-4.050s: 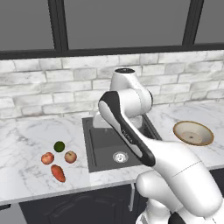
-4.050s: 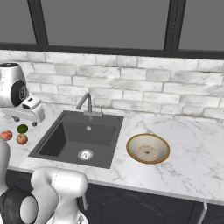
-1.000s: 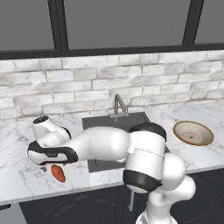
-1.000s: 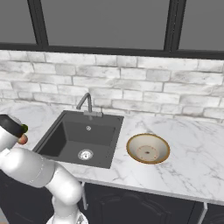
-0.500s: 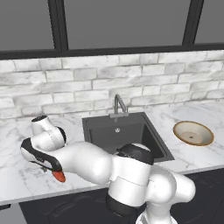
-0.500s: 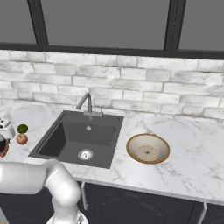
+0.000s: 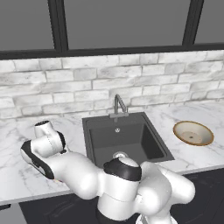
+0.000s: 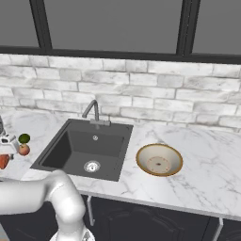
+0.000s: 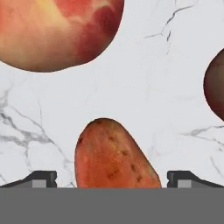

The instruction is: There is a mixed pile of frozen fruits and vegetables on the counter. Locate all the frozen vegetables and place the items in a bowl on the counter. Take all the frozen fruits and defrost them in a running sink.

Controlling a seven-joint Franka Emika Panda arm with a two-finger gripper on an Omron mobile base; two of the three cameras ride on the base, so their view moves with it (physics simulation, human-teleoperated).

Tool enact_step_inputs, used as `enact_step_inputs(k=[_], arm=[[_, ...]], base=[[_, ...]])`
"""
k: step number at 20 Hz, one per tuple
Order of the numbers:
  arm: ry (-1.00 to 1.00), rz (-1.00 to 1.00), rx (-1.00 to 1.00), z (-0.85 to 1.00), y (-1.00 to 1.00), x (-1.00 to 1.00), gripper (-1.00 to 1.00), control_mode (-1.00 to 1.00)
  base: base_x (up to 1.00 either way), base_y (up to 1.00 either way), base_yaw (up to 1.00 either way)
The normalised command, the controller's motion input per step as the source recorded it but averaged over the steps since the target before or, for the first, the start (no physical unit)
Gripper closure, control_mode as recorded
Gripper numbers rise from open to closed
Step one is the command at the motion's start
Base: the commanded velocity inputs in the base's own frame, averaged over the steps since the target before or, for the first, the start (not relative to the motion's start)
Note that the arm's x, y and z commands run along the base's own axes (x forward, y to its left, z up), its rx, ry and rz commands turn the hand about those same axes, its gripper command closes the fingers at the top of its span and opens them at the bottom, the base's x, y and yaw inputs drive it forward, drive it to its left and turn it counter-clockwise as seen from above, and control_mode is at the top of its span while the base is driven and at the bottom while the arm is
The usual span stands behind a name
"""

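The bowl (image 7: 193, 133) sits on the counter (image 8: 207, 160) right of the sink (image 8: 84, 147), and nothing lies in its pale inside. The sink's dark basin holds nothing but its silver drain (image 8: 92, 165), with the faucet (image 8: 92, 111) standing at its back edge.

Left of the sink, the arm now folds low over the pile; half a second ago it already hung there, and about four seconds ago it was reaching across from the sink side. In the left base view its white bulk covers the spot where the red-orange piece showed a moment back. The bowl and sink stay where they were.

In the right base view, at the far left edge beyond the sink, the green ball (image 8: 24, 138) sits just behind an apple (image 8: 24, 149), and a sliver of the red-orange piece (image 8: 4, 161) shows in front of them, partly cut off by the frame.

The hand view looks straight down: the red-orange piece (image 9: 114, 155) lies on the marble between the two finger tips (image 9: 41, 178), its long axis running up the picture, rounded end toward the big red-yellow apple (image 9: 52, 30) above. A darker red ball (image 9: 215, 85) sits at the right edge. The gripper (image 9: 113, 179) stands wide apart around the piece, not pinching it.
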Motion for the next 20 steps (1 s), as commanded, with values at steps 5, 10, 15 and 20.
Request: enact_step_inputs(k=[5, 10, 15, 20], arm=[[0.03, 0.00, 0.01, -0.22, 0.03, 0.00, 1.00, -1.00], [0.00, 0.00, 0.00, -0.04, 0.02, -0.01, 1.00, -1.00], [0.00, -0.01, 0.00, 0.20, -0.05, -0.19, 1.00, -1.00], [0.01, -0.04, 0.00, 0.49, -0.32, -0.38, 1.00, -1.00]], base=[[0.00, 0.00, 0.00], [0.00, 0.00, 0.00], [0.00, 0.00, 0.00], [0.00, 0.00, 0.00]])
